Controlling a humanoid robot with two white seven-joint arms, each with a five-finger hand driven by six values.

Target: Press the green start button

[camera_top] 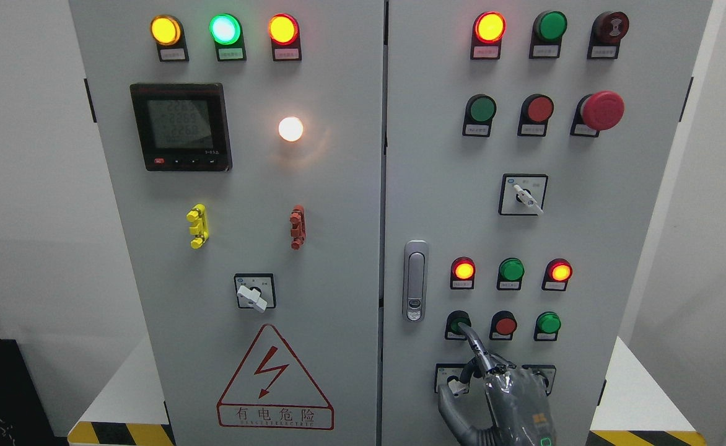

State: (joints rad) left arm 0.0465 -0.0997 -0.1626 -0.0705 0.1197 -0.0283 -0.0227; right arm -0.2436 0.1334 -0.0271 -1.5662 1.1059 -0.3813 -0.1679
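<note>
My right hand [507,387] comes up from the bottom edge, right of the middle, in front of the grey cabinet's right door [586,248]. Its index finger [471,339] is stretched out and its tip touches the green button [457,321] at the left of the lowest button row. The other fingers are curled and the thumb [448,406] hangs to the left. The finger covers part of the button. The left arm is out of view.
Beside that button are a red button [505,324] and a lit green one [548,323]. Above is a row of red, green and red lamps [511,270]. A door handle [415,280] is to the left. A rotary switch [456,381] sits partly behind the hand.
</note>
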